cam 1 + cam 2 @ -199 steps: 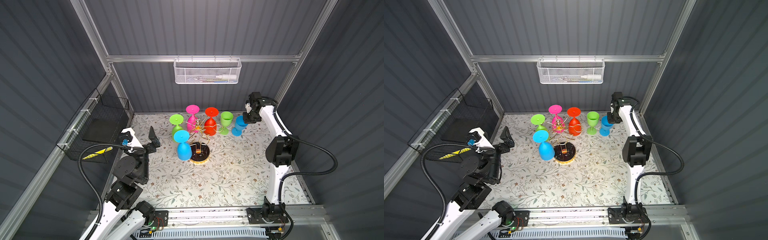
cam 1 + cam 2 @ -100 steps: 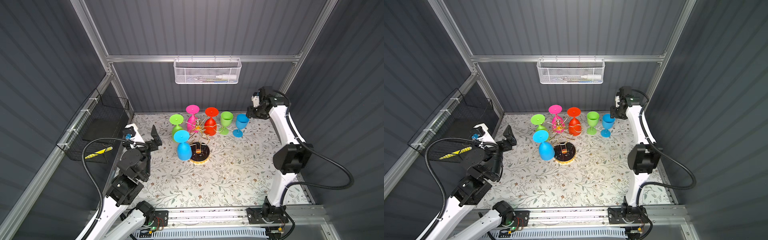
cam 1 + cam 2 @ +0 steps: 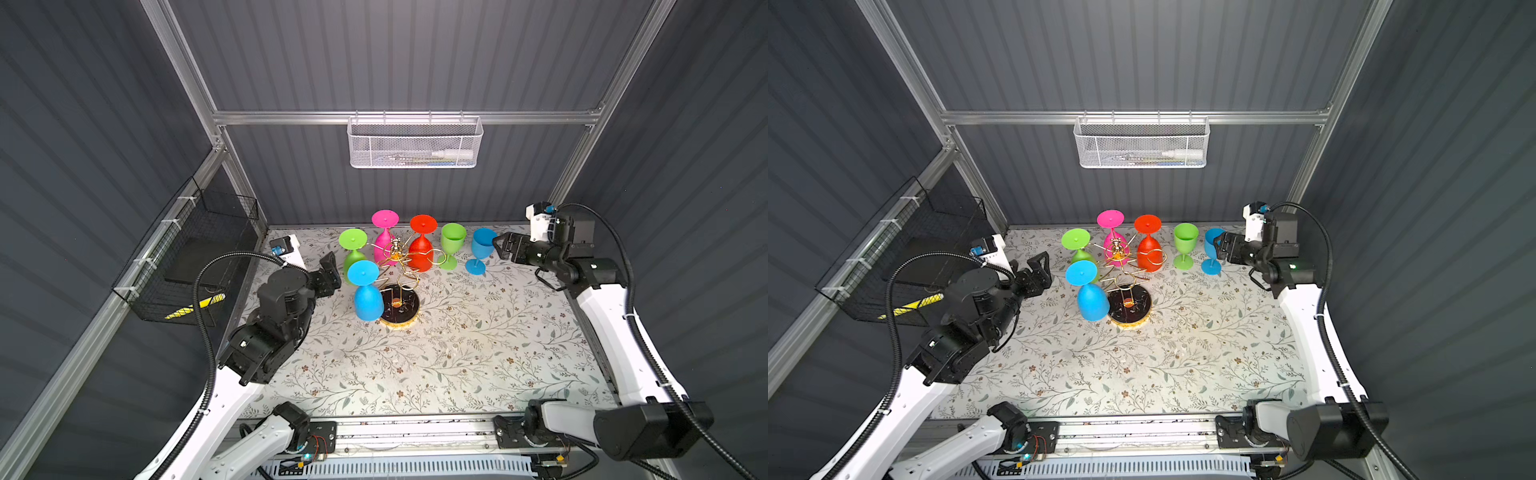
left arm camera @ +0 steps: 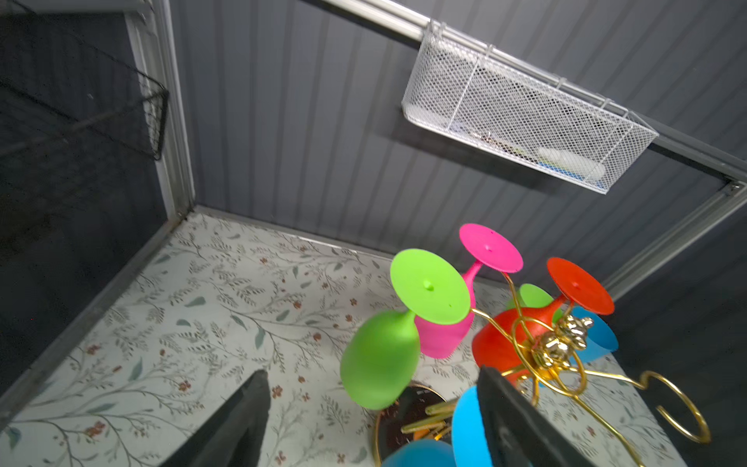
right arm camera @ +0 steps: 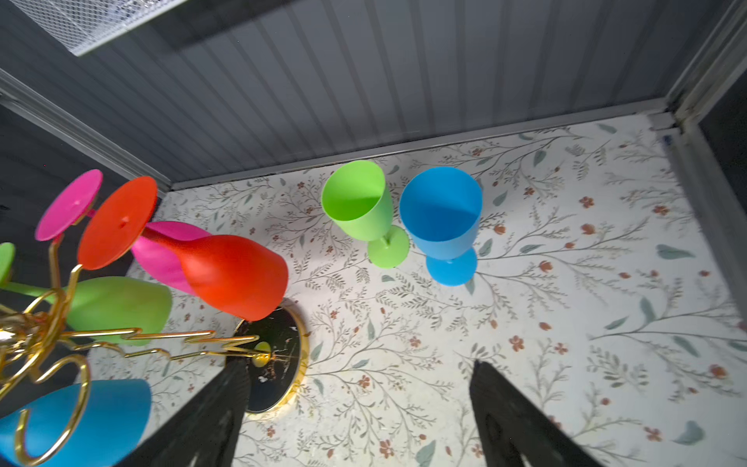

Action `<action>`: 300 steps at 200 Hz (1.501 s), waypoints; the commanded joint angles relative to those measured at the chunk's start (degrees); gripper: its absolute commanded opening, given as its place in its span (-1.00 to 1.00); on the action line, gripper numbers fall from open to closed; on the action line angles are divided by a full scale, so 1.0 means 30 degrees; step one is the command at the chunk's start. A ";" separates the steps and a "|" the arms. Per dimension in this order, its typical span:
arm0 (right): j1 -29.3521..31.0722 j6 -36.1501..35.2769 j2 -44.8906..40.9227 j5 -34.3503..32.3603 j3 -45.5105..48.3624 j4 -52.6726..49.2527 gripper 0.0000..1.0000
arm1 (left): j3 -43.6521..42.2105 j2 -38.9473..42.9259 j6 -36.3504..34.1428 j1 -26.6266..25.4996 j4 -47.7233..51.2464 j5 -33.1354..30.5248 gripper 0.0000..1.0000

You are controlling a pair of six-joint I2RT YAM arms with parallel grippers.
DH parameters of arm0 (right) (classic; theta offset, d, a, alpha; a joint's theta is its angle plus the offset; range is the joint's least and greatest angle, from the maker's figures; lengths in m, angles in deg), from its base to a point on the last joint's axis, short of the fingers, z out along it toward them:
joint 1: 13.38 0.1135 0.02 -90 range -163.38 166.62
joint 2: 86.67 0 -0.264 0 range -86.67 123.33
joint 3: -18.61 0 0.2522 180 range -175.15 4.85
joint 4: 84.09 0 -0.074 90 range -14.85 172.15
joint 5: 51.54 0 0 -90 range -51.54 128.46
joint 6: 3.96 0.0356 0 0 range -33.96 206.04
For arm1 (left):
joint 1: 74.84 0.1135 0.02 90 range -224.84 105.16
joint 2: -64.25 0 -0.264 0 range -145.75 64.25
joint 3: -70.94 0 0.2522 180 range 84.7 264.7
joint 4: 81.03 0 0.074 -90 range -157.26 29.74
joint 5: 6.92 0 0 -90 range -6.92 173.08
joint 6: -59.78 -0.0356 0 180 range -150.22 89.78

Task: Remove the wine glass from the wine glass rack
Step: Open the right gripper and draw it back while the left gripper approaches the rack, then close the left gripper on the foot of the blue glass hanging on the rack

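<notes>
Right claw (image 3: 502, 249) now off blue glass (image 3: 482, 245)

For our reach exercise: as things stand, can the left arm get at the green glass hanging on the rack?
Probably yes: the open left gripper faces the green glass with nothing between, though the blue glass hanging beside it may crowd the grip.

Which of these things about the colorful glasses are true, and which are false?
A green glass and a blue glass stand upright on the table. True.
The red glass stands on the table. False: the red glass hangs on the rack.
Four glasses hang upside down on the rack. True.
The right gripper holds the standing blue glass. False: that gripper is open and empty.
The white basket sits on the table. False: the basket hangs on the back wall.
</notes>
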State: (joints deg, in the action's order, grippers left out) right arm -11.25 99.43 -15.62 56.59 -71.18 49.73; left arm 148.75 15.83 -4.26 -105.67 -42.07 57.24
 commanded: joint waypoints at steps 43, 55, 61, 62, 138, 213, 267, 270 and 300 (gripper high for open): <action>-0.0006 0.0573 -0.1382 0.1983 0.2173 0.1340 0.93 | 0.0415 -0.0720 0.4337 0.6153 0.1580 1.2542 0.47; -0.0003 0.0609 -0.1493 0.2100 0.2424 0.1433 0.96 | 0.0413 -0.1004 0.4662 0.6976 0.1487 1.4544 0.44; -0.0007 0.0632 -0.1530 0.2172 0.2561 0.1493 0.97 | 0.0321 -0.1120 0.4861 0.7365 0.1357 1.5745 0.43; 0.0007 0.0648 -0.1532 0.2195 0.2600 0.1492 0.98 | 0.0296 -0.1132 0.4902 0.7414 0.1329 1.5901 0.42; 0.0011 0.1097 -0.1940 0.2804 0.4099 0.2248 0.98 | -0.1111 -0.3161 0.6046 0.8885 -0.1910 2.3874 0.08; 0.0008 0.1468 -0.1788 0.3377 0.4315 0.2511 0.98 | -0.1576 -0.3995 0.5524 0.8870 -0.2243 2.5804 -0.01; -0.0007 0.1755 -0.1701 0.3588 0.4355 0.2715 0.98 | -0.1614 -0.4453 0.5468 0.8870 -0.2580 2.6403 -0.09; 0.0000 0.1775 -0.1708 0.3609 0.4339 0.2740 0.98 | -0.1609 -0.4505 0.5469 0.8870 -0.2612 2.6439 -0.10; 0.0011 0.1822 -0.1505 0.3683 0.4199 0.2660 0.98 | -0.1648 -0.4825 0.5442 0.8866 -0.2860 2.6786 -0.24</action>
State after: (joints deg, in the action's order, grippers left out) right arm -11.25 104.26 -20.61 66.34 -58.52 57.03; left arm 144.10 2.19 12.26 -79.27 -49.35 135.07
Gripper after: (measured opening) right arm 0.989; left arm 0.393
